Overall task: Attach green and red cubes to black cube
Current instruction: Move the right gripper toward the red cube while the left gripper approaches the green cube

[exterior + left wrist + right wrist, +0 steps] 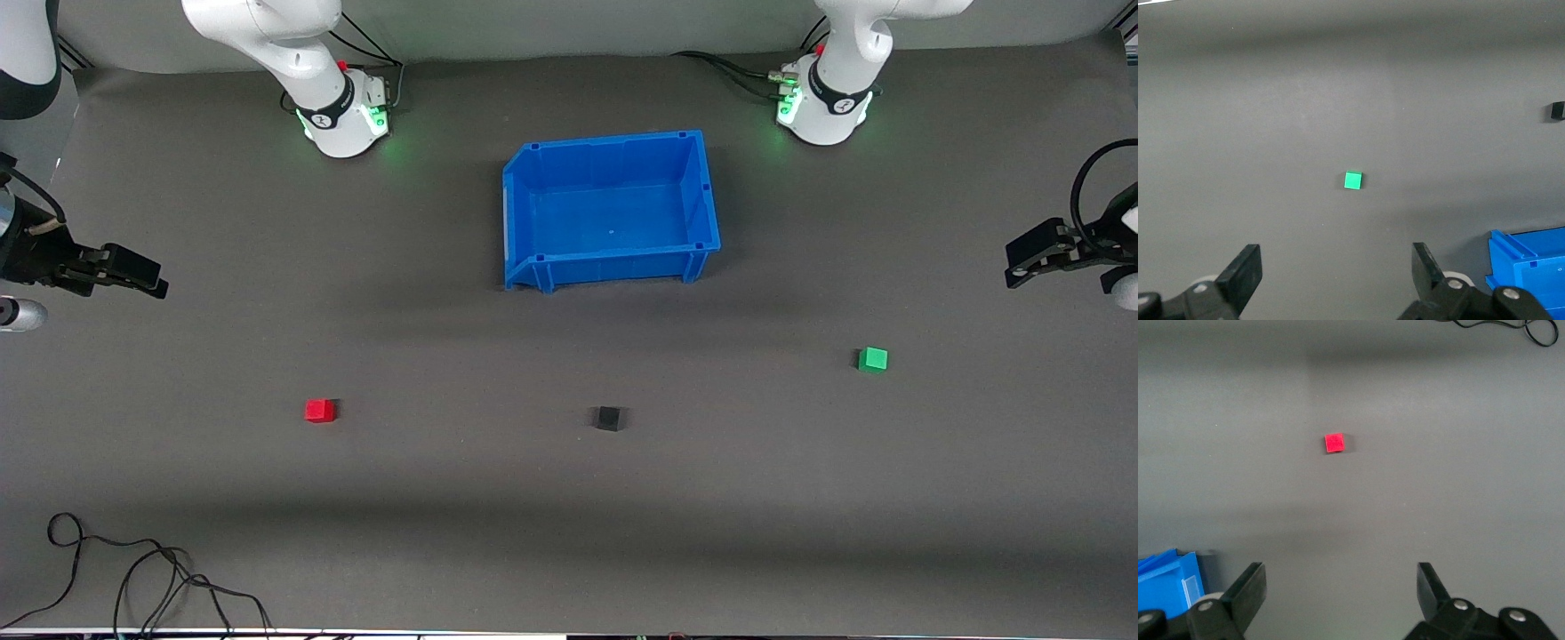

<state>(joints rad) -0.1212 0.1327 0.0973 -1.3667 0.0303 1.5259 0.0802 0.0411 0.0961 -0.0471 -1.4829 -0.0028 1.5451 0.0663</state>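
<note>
None of the joining is done: the black cube (608, 418) sits alone on the desk (569, 498), the red cube (320, 410) well apart toward the right arm's end and the green cube (873, 358) well apart toward the left arm's end. Both the left pincer (1031, 258) and right pincer (133, 274) hang open and empty over the desk's ends, their arms partly cut off in the front view.

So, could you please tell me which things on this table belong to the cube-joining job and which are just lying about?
Belonging to the job:
- small bright green cube
- small bright red cube
- small matte black cube, between them

Just lying about:
- empty blue plastic bin
- loose black cable at the table's near edge
</note>
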